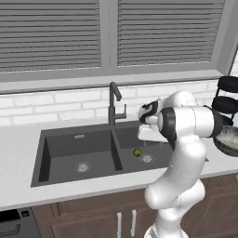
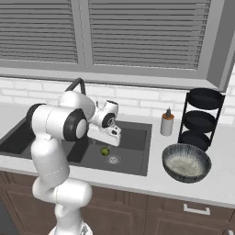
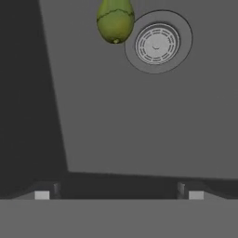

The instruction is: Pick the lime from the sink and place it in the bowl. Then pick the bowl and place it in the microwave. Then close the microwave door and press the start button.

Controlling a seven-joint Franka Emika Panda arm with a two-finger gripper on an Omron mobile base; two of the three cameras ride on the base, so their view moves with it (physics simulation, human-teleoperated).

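The lime [image 1: 137, 152] lies on the floor of the right basin of the dark sink [image 1: 79, 139], just left of its steel drain [image 1: 148, 158]. In the hand view the lime [image 3: 115, 19] is at the top edge, beside the drain [image 3: 157, 42]. My gripper [image 2: 111, 141] hangs above that basin, a little short of the lime [image 2: 105, 151]. It is open, with its fingertips [image 3: 42, 194] wide apart and nothing between them. The bowl [image 2: 186, 162] stands empty on the counter to the right of the sink. The microwave is out of view.
A dark faucet [image 1: 114, 104] rises behind the divider between the basins. A soap bottle [image 2: 167, 122] and a black three-tier rack [image 2: 202, 117] stand behind the bowl. A dark appliance panel [image 1: 11, 224] sits below the counter at the left.
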